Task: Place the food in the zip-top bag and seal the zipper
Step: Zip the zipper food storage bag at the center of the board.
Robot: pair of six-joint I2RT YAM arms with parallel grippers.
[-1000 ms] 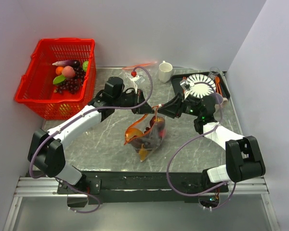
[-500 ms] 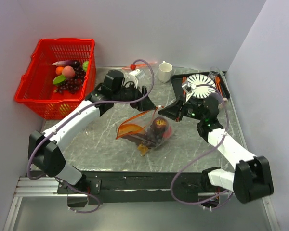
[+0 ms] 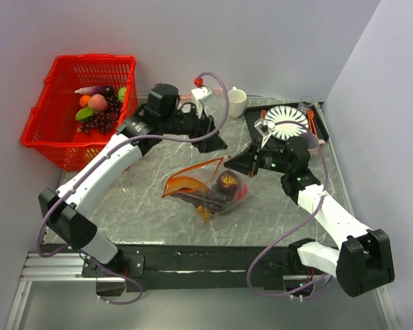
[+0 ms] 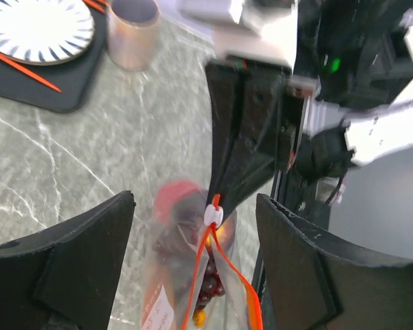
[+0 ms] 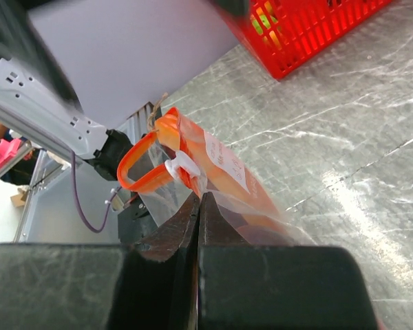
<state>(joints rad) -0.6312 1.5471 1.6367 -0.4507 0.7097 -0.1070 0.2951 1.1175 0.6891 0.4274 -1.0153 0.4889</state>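
The zip-top bag (image 3: 205, 190) hangs from my right gripper with the food inside: a red fruit (image 4: 175, 198), a dark grape bunch (image 4: 211, 287) and an orange-brown piece (image 3: 181, 184). Its orange zipper (image 5: 139, 167) carries a white slider (image 5: 181, 168) near one end. Past the slider the two strips stand apart in a loop. My right gripper (image 5: 198, 201) is shut on the bag's corner just beside the slider. My left gripper (image 4: 195, 207) hangs open above that end, its fingers (image 4: 76, 265) clear of the bag and touching nothing. It sits behind the bag (image 3: 216, 141).
A red basket (image 3: 58, 137) with a peach, an eggplant and grapes stands at the back left. At the back right are a white cup (image 3: 236, 103) and a black tray (image 3: 253, 118) with a striped plate (image 3: 288, 124) and orange cutlery.
My left gripper opened, let go of the bag's mouth and drew back and up. My right gripper closed on the bag's corner. The bag swung out to the left, still hanging from my right gripper.
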